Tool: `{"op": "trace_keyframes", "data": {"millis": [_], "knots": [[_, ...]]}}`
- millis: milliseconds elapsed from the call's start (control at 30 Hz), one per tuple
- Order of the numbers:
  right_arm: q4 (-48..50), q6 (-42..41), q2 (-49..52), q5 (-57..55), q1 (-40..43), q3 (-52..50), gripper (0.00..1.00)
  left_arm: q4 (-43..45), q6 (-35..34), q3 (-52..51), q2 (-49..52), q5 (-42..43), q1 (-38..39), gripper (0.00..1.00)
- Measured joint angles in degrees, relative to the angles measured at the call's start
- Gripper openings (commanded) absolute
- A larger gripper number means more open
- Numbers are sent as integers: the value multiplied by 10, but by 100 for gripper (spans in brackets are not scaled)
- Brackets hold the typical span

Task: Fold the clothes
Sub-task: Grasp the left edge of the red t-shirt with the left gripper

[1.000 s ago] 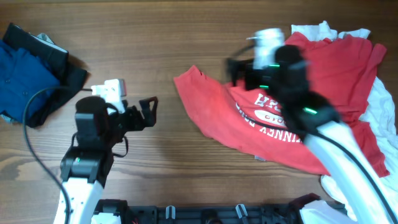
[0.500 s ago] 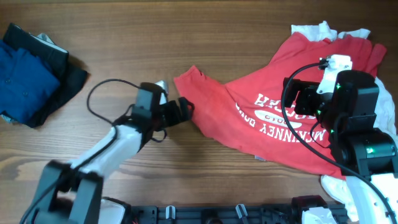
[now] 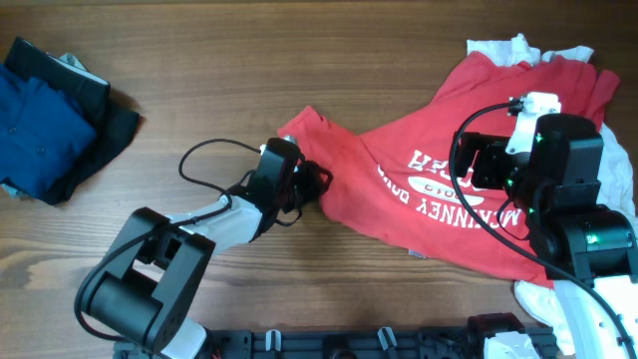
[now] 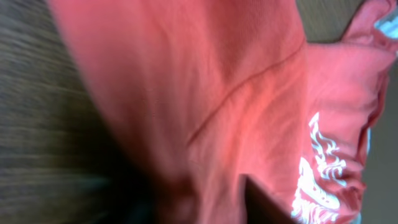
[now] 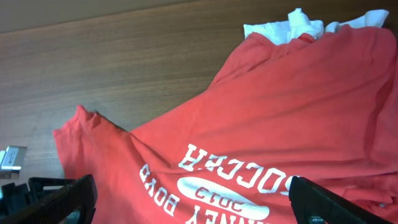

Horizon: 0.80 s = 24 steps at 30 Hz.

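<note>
Broadly, the wooden table (image 3: 299, 60) carries the red T-shirt (image 3: 449, 214), which lies crumpled across its right half, lettering up, partly over white cloth (image 3: 503, 50). The left gripper (image 3: 311, 184) sits at the shirt's edge nearest the table's middle, likely after a corner for the first fold. Whether its jaws have clamped cannot be told. The right gripper (image 5: 189, 183) hovers spread wide and empty above the print, probably waiting.

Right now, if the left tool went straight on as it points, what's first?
The red T-shirt: the left tool sits at its sleeve edge, pointing into the cloth, and red fabric fills the wrist view. Contact itself is hard to judge.
</note>
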State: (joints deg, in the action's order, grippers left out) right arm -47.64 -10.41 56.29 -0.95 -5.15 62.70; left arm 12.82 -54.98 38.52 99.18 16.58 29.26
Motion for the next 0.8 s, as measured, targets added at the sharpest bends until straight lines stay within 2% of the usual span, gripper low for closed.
{"op": "trace_keyframes", "data": {"millis": [167, 267, 367, 500, 533, 633, 667, 800], "knots": [[-2, 0, 0, 0, 0, 0, 99, 12, 12, -1, -1, -4, -7, 4], [-4, 0, 0, 0, 0, 0, 100, -24, 49, 1, -42, -2, -33, 4], [-8, 0, 0, -6, 0, 0, 99, -95, 111, 31, -139, 3, -88, 4], [-12, 0, 0, -10, 0, 0, 99, -125, 169, 122, -230, 10, -203, 4], [-12, 0, 0, -10, 0, 0, 99, -125, 179, 152, -244, 9, -245, 12], [-12, 0, 0, -10, 0, 0, 100, -122, 196, 186, -247, 2, -316, 82], [-12, 0, 0, -10, 0, 0, 100, -125, 198, 189, -243, -1, -334, 100], [-22, 0, 0, -11, 0, 0, 100, -176, 202, 189, -197, -1, -353, 100]]}}
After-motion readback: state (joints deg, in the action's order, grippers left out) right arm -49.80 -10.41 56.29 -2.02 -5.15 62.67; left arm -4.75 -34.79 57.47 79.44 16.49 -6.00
